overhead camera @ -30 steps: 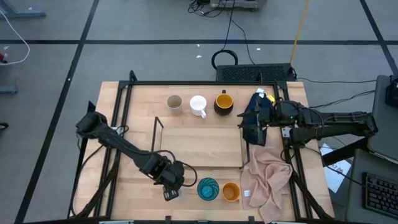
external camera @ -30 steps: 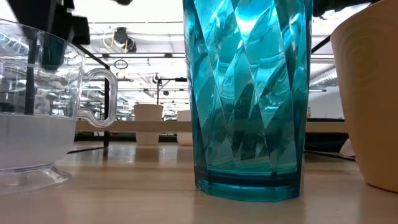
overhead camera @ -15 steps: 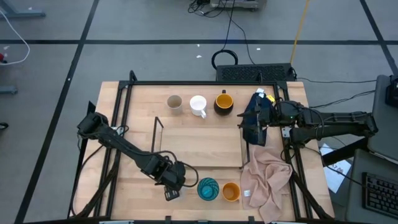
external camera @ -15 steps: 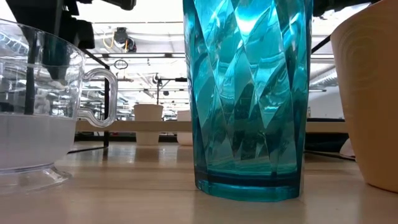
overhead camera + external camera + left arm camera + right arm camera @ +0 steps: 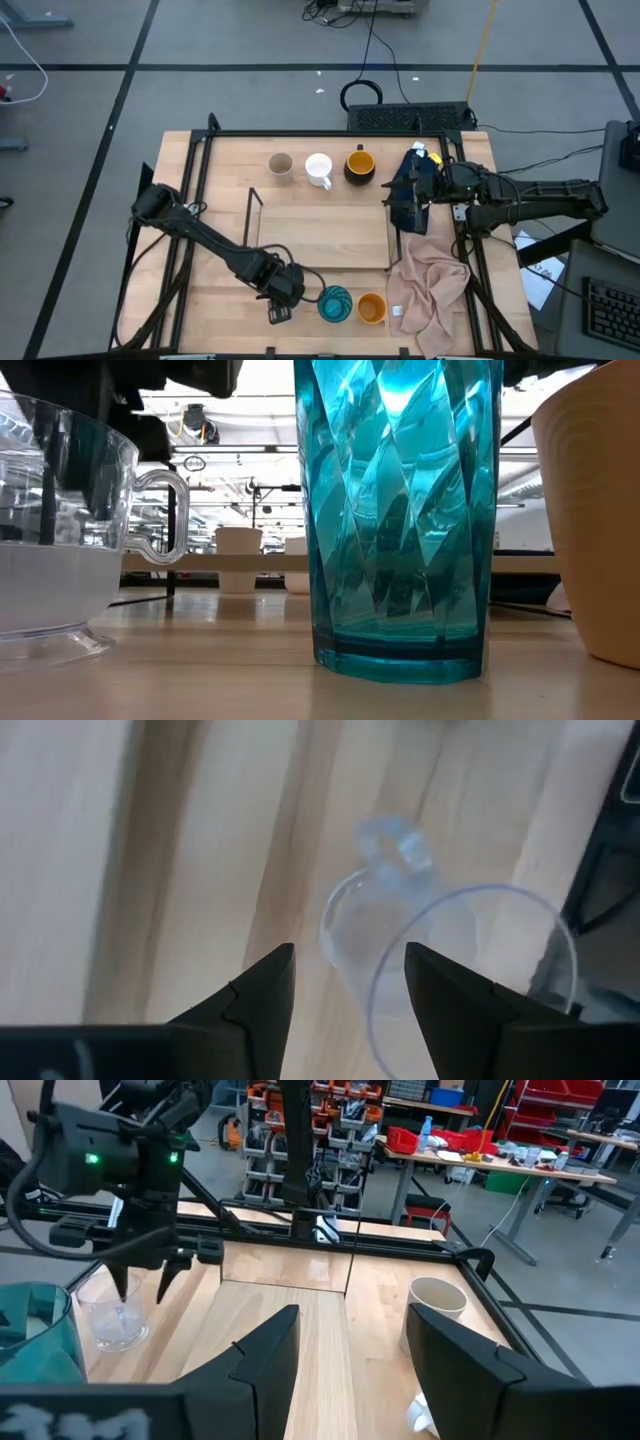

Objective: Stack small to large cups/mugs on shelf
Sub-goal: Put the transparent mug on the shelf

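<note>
In the high view the clear glass cup stands on its foot near the table's near edge, with the teal cup and the small orange cup to its right. The beige-grey cup, white mug and dark mug with yellow inside stand in a row beyond the shelf. My left gripper is open, pointing down right over the glass cup. My right gripper is open and waits at the shelf's right end. My left gripper comes down on the glass cup from above. One finger stands over the cup's opening and the other outside its wall, on the side of the shelf. Whether either finger touches the glass, I cannot tell.
A pink cloth lies crumpled at the table's right near corner, next to the orange cup. A black frame runs around the tabletop. In the low view the teal cup stands close between the glass cup and the orange cup.
My left gripper has moved down and a little toward the table's near right, closing in on the glass cup. The glass cup and the other cups have stayed where they were.
</note>
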